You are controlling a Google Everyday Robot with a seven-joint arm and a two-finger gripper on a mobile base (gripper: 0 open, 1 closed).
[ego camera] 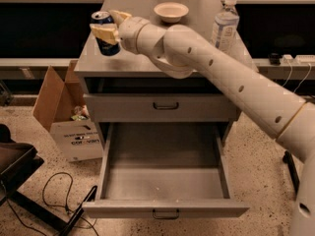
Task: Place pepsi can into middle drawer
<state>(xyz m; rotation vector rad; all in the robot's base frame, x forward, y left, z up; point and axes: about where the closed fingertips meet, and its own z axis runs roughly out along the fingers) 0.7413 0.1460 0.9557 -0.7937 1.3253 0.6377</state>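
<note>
The pepsi can (105,37), dark blue with a silver top, is gripped between my gripper's (111,27) yellowish fingers (104,32). It is held upright just over the left part of the grey cabinet top (142,58). My white arm reaches in from the right across the cabinet. The middle drawer (162,178) is pulled fully open below, and its flat bottom is bare. Its black bar handle (165,214) is on the front panel.
The upper drawer front (197,108) is closed. A white bowl (171,11) and a clear water bottle (224,26) stand on the cabinet top. An open cardboard box (66,119) stands left of the cabinet. A black stand (19,173) and cables (54,198) lie on the floor at the left.
</note>
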